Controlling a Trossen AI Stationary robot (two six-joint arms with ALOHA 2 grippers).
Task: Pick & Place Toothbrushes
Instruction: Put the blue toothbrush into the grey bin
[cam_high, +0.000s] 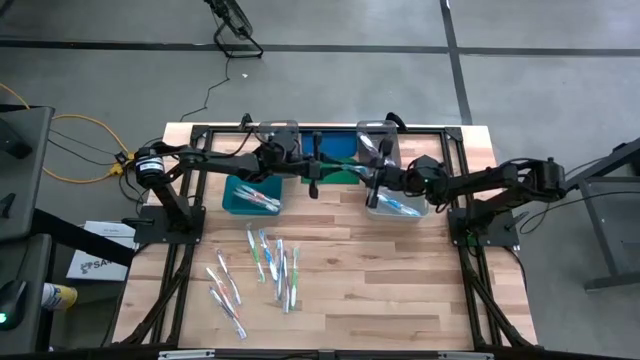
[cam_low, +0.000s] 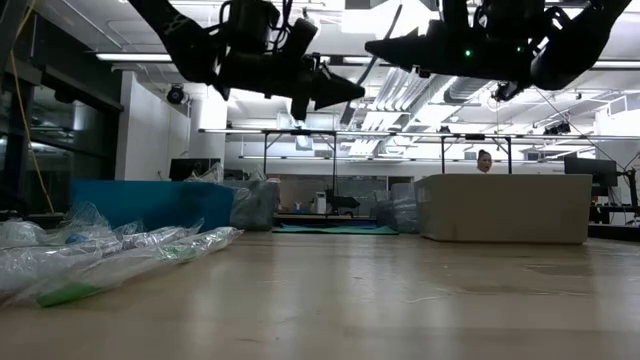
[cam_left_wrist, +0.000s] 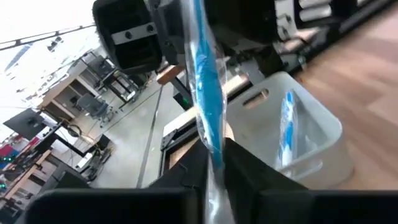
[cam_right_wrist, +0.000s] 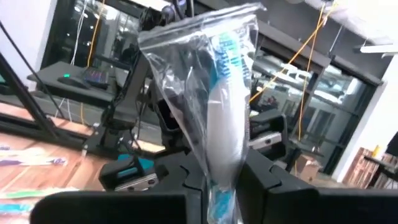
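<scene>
High view: left pincer (cam_high: 313, 172) and right pincer (cam_high: 366, 177) face each other above the counter (cam_high: 400, 290), between a teal bin (cam_high: 250, 195) and a clear bin (cam_high: 397, 205). Both wrist views show each pincer pinching one bagged toothbrush (cam_left_wrist: 207, 93). Loose toothbrushes (cam_high: 268, 262) lie scattered on the counter; others sit in both bins.

The floor (cam_high: 330, 90) is grey concrete crossed by dark lines. Yellow cables (cam_high: 70, 150) trail at far left. Beyond the wooden surface (cam_low: 400, 300), ceiling strip lights (cam_low: 160, 57) glow; a person's head shows above a pale bin (cam_low: 500, 208).
</scene>
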